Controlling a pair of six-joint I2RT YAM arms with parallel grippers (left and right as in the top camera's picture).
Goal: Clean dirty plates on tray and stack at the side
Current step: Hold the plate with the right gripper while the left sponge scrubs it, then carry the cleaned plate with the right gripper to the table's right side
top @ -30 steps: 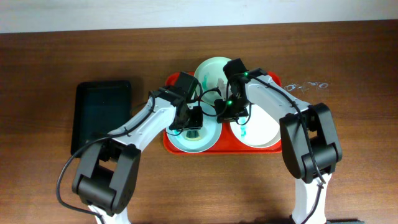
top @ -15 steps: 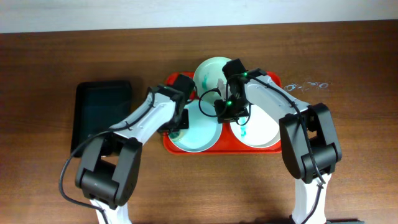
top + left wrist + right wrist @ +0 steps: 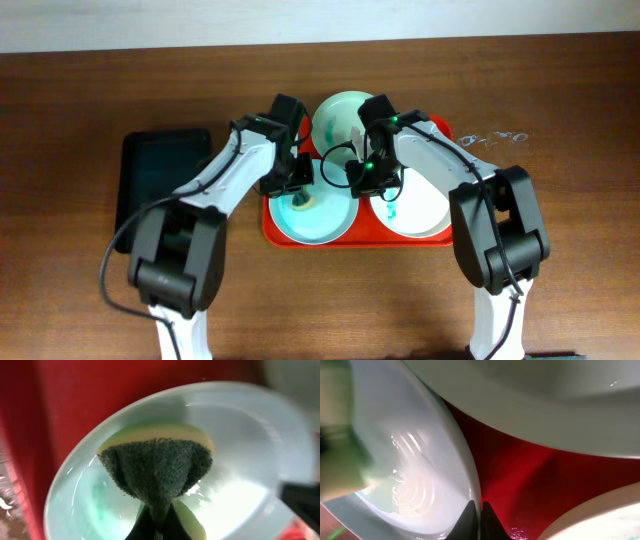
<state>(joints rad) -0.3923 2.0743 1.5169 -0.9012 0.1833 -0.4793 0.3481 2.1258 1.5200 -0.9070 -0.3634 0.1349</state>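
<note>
The red tray holds three plates. My left gripper is shut on a dark green and yellow sponge, pressed into the front-left mint-blue plate, which has a faint teal smear in the left wrist view. My right gripper is shut on that plate's right rim, its fingertips pinching the edge. A second mint plate sits at the back. The white plate at the right carries a teal smear.
A smaller black tray lies on the wooden table to the left of the red tray. A clear plastic scrap lies to the right of the red tray. Both arms reach over the tray from opposite sides.
My left gripper with the sponge slid from the plate's middle to its left edge, then back toward the upper left part. The right gripper has stayed on the rim.
</note>
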